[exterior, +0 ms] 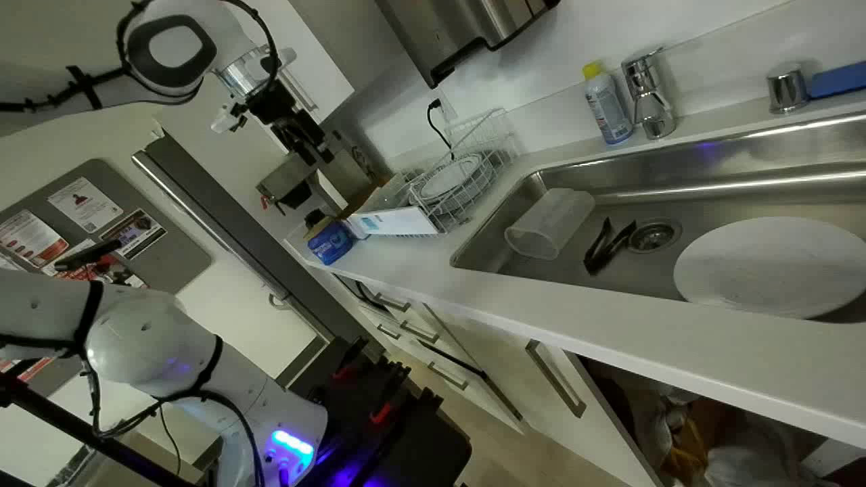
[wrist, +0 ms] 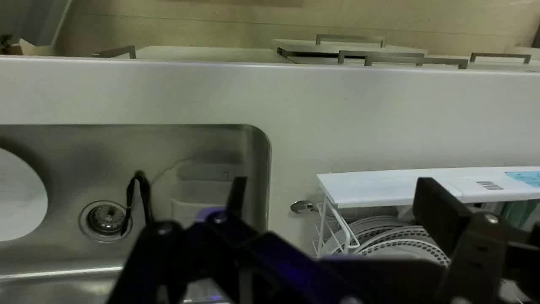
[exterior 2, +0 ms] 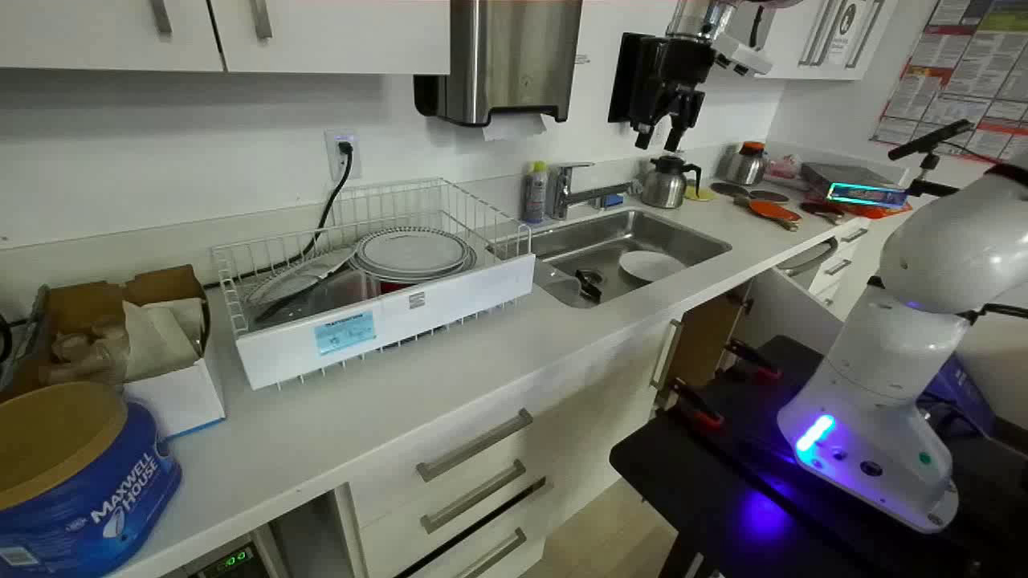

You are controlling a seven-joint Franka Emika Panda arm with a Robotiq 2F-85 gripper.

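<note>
My gripper hangs high over the counter, its fingers spread apart and nothing between them. The wrist view looks down past it onto the corner of a white wire dish rack, where several rimmed plates stand. A shiny spoon-like end pokes out beside the rack. Left of it lies the steel sink, holding a translucent container, a black tong-like tool and a large white plate. In an exterior view the gripper points downward, touching nothing.
A faucet and a spray bottle stand behind the sink. Above hangs a paper towel dispenser. A blue coffee tub and an open box sit near the rack. A steel jug stands farther along the counter.
</note>
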